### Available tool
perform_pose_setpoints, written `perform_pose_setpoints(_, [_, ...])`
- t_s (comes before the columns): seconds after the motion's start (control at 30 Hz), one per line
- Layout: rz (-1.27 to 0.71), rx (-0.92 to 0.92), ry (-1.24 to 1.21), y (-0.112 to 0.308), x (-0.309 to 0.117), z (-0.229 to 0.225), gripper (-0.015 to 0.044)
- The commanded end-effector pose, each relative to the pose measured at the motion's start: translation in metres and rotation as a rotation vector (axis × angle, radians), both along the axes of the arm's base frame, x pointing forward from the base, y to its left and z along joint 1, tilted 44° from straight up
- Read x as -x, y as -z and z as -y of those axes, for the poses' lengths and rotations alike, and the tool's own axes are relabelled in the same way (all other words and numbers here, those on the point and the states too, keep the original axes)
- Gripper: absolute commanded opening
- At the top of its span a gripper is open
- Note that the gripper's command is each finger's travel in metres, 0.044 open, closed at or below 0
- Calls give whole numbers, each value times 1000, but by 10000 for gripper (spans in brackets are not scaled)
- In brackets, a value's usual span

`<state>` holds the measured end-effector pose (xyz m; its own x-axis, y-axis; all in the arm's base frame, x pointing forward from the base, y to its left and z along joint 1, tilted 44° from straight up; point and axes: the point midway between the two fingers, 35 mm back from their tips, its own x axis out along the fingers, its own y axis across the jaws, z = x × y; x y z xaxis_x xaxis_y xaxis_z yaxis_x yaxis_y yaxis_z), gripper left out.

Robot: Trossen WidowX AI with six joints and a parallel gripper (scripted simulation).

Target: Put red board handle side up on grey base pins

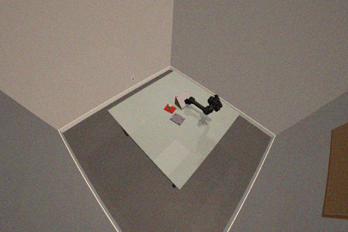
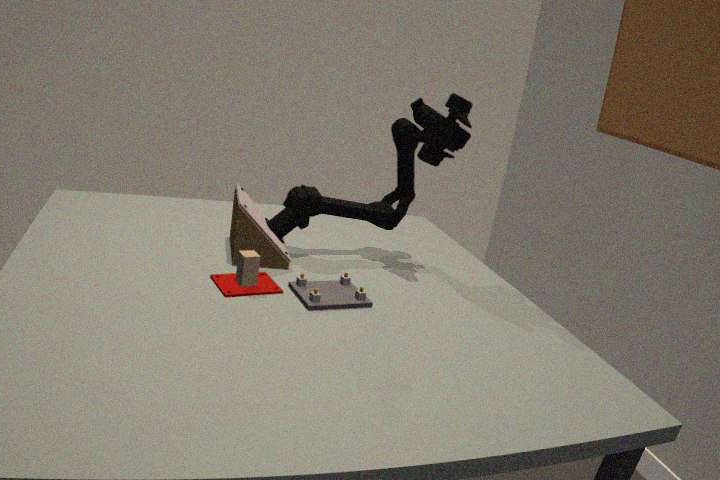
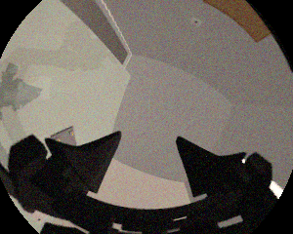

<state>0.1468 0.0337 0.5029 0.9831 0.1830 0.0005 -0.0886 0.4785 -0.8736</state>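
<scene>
Tabletop [image 1: 144, 114] [image 2: 202, 367] [image 3: 93, 93] carries all. Black arm [image 1: 199, 105] [image 2: 344, 207] raised; hand [image 1: 217, 102] [image 2: 461, 139] [image 3: 149, 136] high, fingers apart. Grey four-post base [image 1: 177, 119] [image 2: 332, 293] [image 3: 64, 136] sits near red board [image 1: 172, 110] [image 2: 269, 285], which lies flat, square handle [image 1: 170, 107] [image 2: 248, 269] up.

A pale tabletop [image 1: 152, 114] [image 2: 338, 384] [image 3: 83, 83] is set in a room's corner, above a dark floor [image 1: 103, 164]. Plain walls [image 1: 97, 40] [image 2: 174, 84] [image 3: 171, 107] are edged with white baseboard [image 1: 86, 177], and a brown panel [image 1: 342, 175] [image 2: 678, 73] [image 3: 244, 17] is mounted on one.
</scene>
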Motion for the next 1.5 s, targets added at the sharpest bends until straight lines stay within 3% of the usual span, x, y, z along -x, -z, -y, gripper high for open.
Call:
perform_pose_setpoints(0.0, [3, -8, -5, -1, 0, 1, 426])
perform_pose_setpoints(0.37, [102, -386, -96, -18, -29, 90, 440])
perform_pose_setpoints(0.67, [109, -624, -2, 8, -71, 182, 440])
perform_pose_setpoints(1.03, [-102, -895, 255, 129, -138, 289, 440])
perform_pose_setpoints(1.47, [-593, -1052, 441, 295, -164, 308, 440])
